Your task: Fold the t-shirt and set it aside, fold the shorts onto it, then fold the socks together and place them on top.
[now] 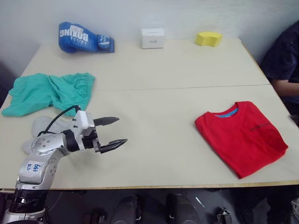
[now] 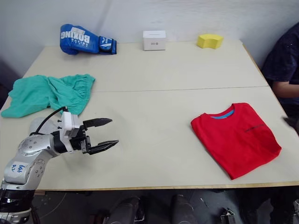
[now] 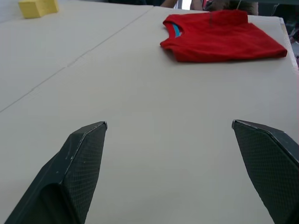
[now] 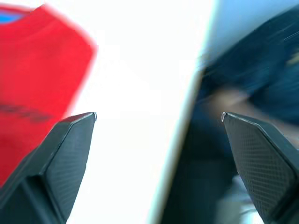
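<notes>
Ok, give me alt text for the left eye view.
The folded red t-shirt lies on the table's right side; the left gripper hovers open near the front left. Crumpled teal shorts and grey socks lie beside it.

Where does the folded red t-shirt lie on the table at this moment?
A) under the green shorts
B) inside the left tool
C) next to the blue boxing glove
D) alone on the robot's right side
D: the t-shirt lies folded by itself on the right part of the table, far from the shorts and the open left tool.
</notes>
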Controlling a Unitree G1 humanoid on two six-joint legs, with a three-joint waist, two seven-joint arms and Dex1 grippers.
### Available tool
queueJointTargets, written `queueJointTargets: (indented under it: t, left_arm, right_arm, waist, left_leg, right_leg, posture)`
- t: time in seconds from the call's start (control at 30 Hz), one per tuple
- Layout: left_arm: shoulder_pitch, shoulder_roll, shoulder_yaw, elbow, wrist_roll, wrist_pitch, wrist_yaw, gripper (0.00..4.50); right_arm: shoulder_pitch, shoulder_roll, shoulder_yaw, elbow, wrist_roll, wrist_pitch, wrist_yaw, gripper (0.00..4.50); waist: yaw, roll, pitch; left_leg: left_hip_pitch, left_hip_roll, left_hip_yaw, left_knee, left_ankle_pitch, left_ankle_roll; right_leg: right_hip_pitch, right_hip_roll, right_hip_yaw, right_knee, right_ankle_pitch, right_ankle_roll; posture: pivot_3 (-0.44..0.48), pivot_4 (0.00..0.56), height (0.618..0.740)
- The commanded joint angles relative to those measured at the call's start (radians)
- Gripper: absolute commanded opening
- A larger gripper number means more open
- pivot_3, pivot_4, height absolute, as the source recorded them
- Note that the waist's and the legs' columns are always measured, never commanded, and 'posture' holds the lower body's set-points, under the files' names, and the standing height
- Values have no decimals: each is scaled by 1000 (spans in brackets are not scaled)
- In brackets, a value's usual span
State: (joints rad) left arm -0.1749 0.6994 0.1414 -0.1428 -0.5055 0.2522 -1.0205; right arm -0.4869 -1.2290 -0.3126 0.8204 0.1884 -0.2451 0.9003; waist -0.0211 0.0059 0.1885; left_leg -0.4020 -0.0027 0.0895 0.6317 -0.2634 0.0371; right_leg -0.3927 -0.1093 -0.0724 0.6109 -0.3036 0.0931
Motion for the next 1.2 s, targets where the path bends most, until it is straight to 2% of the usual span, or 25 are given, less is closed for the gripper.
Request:
queueJointTargets:
  t: [0.03,0.13,0.17,0.33,0.4,0.47,0.57,0.73,0.87,0.97,1.13,1.2]
  left_arm:
    - [-16,15,26,64,24,-55,-22,4500]
    - [-11,13,48,107,38,-91,-17,4500]
    - [11,13,73,118,34,-100,-11,4500]
    - [190,6,297,128,1,-95,90,4500]
    - [285,-10,413,147,6,-129,139,4500]
    - [350,-36,515,189,16,-171,203,4500]
    - [426,-78,646,272,44,-258,304,4500]
    - [587,-183,773,215,-5,-259,396,4500]
    - [666,-259,804,109,-65,-197,458,4500]
    - [657,-247,772,22,-139,-86,475,4500]
    - [534,-90,650,-44,-108,66,504,4500]
    - [405,26,547,-10,-48,117,502,4500]
  right_arm:
    - [40,61,-29,-271,72,14,11,4471]
    - [126,146,-21,-474,98,37,2,4471]
    - [159,207,-13,-555,108,37,-32,4471]
    - [317,463,75,-868,100,-6,-124,4471]
    - [385,528,140,-947,111,-20,-91,4471]
    - [442,564,196,-990,131,-68,-28,4471]
    - [467,631,210,-984,150,-87,-45,4471]
    - [480,669,195,-918,128,-133,-57,4471]
    - [483,683,199,-938,135,-105,-82,4471]
    - [477,689,221,-983,133,-65,-96,4471]
    - [453,691,235,-1049,136,1,-116,4471]
    - [438,694,235,-1078,149,32,-127,4471]
  waist:
    - [-9,-4,1]
    - [-8,-10,1]
    - [-5,-10,1]
    - [-7,-10,1]
    - [-7,-10,1]
    - [-6,-10,1]
    - [-4,-13,0]
    - [-4,-21,-4]
    - [-2,-22,-5]
    - [1,-22,-5]
    - [5,-22,-5]
    - [10,-22,-5]
  left_leg:
    - [0,1,0,0,0,-1]
    - [2,4,0,0,0,-4]
    - [2,5,-1,0,0,-5]
    - [-1,5,-1,-2,-1,-4]
    - [-1,5,0,-2,-2,-3]
    - [-1,5,0,-1,-3,-1]
    - [1,4,0,0,-10,2]
    - [1,3,1,-1,-10,2]
    - [1,4,1,-3,-11,2]
    - [1,5,1,-3,-11,1]
    - [1,6,1,-2,-10,0]
    - [1,6,1,-2,-10,0]
  right_leg:
    - [0,0,0,1,0,0]
    - [1,0,5,3,1,0]
    - [1,0,5,3,1,0]
    - [-3,-1,5,3,0,-1]
    - [-3,0,5,4,0,-1]
    - [-3,-1,5,1,0,-1]
    - [0,-4,5,0,0,-1]
    - [0,-6,7,-3,3,-3]
    - [-1,-6,7,-6,1,-5]
    - [-1,-6,6,-5,1,-7]
    - [-1,-6,5,-3,-1,-10]
    - [-1,-6,4,-2,0,-10]
  posture:
    - [0,150,740]
    - [0,150,740]
    - [0,150,740]
    - [0,150,740]
    - [0,150,740]
    - [0,150,740]
    - [0,150,740]
    - [0,150,740]
    - [0,150,740]
    - [0,150,740]
    - [0,150,740]
    - [0,150,740]
